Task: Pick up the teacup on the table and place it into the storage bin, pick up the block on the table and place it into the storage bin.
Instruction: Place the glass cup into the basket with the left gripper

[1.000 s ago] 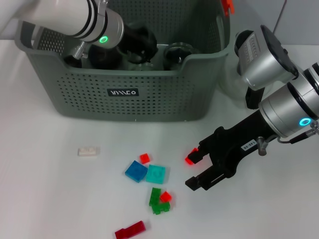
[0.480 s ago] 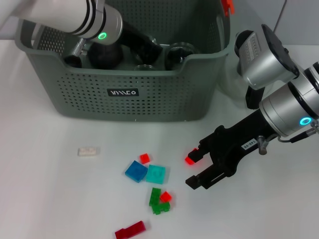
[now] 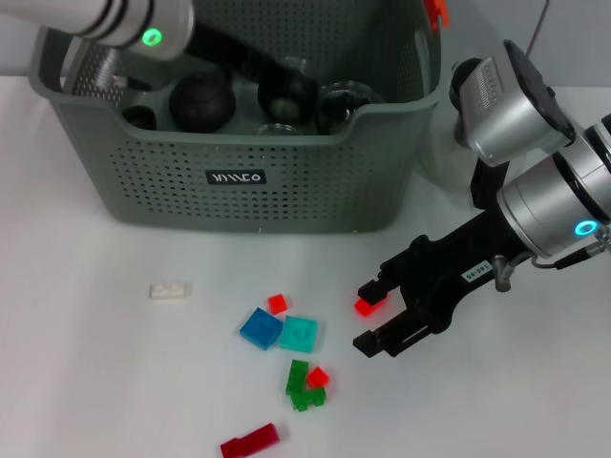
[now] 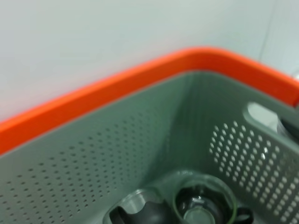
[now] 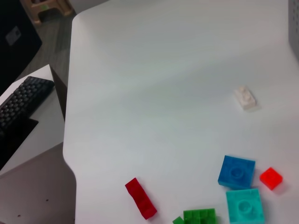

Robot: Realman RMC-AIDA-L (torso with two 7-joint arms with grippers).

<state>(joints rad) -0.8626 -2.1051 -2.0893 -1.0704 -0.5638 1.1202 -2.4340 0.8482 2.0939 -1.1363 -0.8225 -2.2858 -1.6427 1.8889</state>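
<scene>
Inside the large grey perforated plastic storage bin [image 3: 286, 181], far left: left end effector [image 3: 286, 91], grip state can't tell. Above the white counter [image 3: 95, 382], near right, right end effector [image 3: 368, 315] is open, hovering over a small red block [image 3: 364, 307], not gripping.

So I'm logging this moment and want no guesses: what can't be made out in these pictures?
- Left gripper: head view shows it inside the storage bin, but dark items around it hide its fingers; left wrist view shows none.
- Bin contents: half hidden by the front wall; no teacup identifiable.
- Green blocks: cut off in the right wrist view.
</scene>
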